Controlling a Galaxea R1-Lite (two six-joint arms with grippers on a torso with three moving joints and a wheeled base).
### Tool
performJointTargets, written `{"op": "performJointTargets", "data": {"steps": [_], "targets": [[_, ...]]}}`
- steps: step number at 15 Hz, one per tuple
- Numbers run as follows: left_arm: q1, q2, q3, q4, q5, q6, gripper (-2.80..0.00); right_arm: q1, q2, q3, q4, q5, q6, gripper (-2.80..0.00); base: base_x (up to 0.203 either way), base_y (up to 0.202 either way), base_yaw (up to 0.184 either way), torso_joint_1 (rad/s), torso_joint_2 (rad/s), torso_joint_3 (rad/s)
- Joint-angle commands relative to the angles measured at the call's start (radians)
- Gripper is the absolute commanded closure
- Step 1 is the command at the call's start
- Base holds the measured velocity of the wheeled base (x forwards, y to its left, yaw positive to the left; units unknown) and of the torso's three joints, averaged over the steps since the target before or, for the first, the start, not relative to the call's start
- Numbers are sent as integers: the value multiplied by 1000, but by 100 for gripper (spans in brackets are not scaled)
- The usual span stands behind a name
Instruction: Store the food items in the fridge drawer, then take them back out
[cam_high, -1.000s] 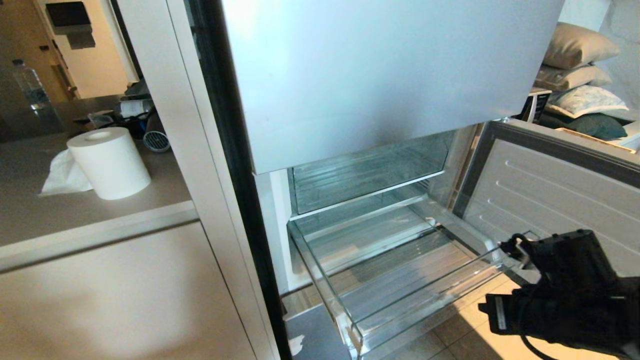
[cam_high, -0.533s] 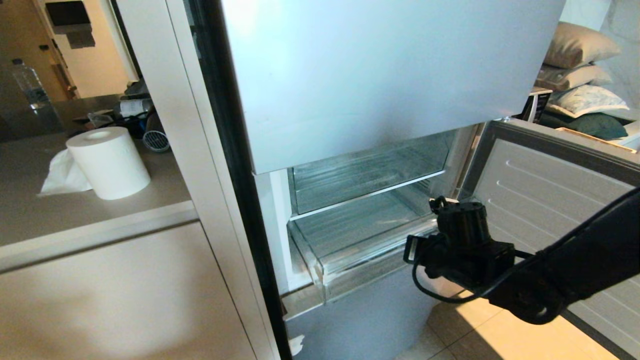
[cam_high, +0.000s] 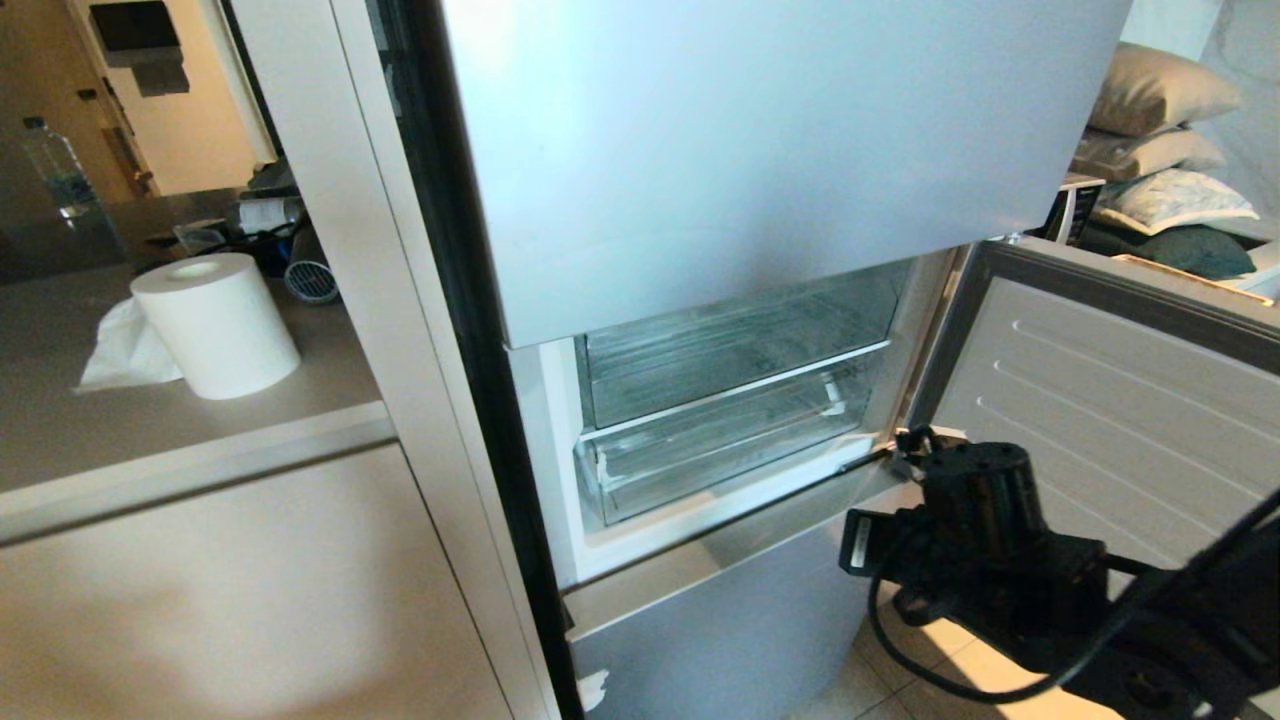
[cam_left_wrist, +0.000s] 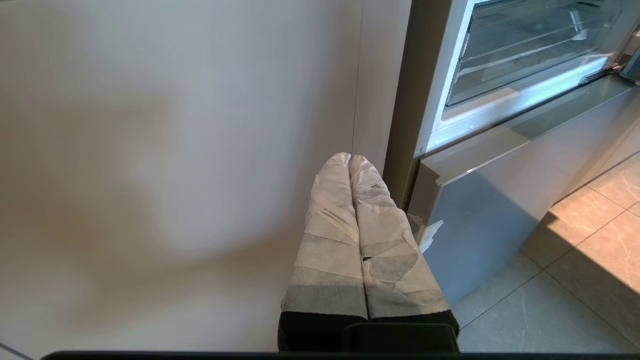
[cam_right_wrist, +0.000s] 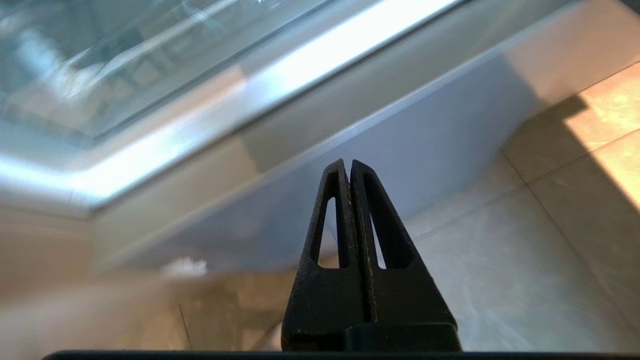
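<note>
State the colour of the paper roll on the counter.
The paper roll is plain white, clearest in the head view.

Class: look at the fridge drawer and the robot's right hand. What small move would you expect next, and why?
Probably draw the right hand back from the fridge. The fridge drawer sits pushed in, the hand is shut and empty beside its corner, and no food shows.

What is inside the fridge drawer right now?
Through the clear front of the fridge drawer, pushed in flush, only its ribbed floor shows; no food item is visible. Its back corners are blurred by reflections, so they cannot be checked. The right gripper is shut, holding nothing.
</note>
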Motion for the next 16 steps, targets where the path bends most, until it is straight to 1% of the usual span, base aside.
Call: {"op": "performJointTargets", "data": {"steps": [1, 3, 4, 5, 6, 8, 10, 11, 13, 15, 16], "targets": [[0, 0, 2, 0, 0, 0, 0, 4, -286, 124, 37, -4, -24, 0, 0, 0, 0, 0, 0, 0], [0, 0, 2, 0, 0, 0, 0, -5, -534, 237, 81, -2, -93, 0, 0, 0, 0, 0, 0, 0], [0, 0, 2, 0, 0, 0, 0, -28, -659, 295, 108, 4, -147, 0, 0, 0, 0, 0, 0, 0], [0, 0, 2, 0, 0, 0, 0, -70, -786, 354, 140, 19, -211, 0, 0, 0, 0, 0, 0, 0], [0, 0, 2, 0, 0, 0, 0, -141, -917, 409, 179, 44, -274, 0, 0, 0, 0, 0, 0, 0], [0, 0, 2, 0, 0, 0, 0, -280, -1159, 480, 287, 108, -349, 0, 0, 0, 0, 0, 0, 0], [0, 0, 2, 0, 0, 0, 0, -379, -1391, 520, 438, 173, -393, 0, 0, 0, 0, 0, 0, 0], [-1, 0, 2, 0, 0, 0, 0, -425, -1512, 536, 540, 213, -412, 0, 0, 0, 0, 0, 0, 0], [0, 0, 2, 0, 0, 0, 0, -494, -1685, 550, 686, 264, -438, 0, 0, 0, 0, 0, 0, 0], [0, 0, 2, 0, 0, 0, 0, -532, -1813, 560, 762, 297, -460, 0, 0, 0, 0, 0, 0, 0], [0, 0, 2, 0, 0, 0, 0, -546, -1829, 570, 775, 311, -466, 0, 0, 0, 0, 0, 0, 0]]}}
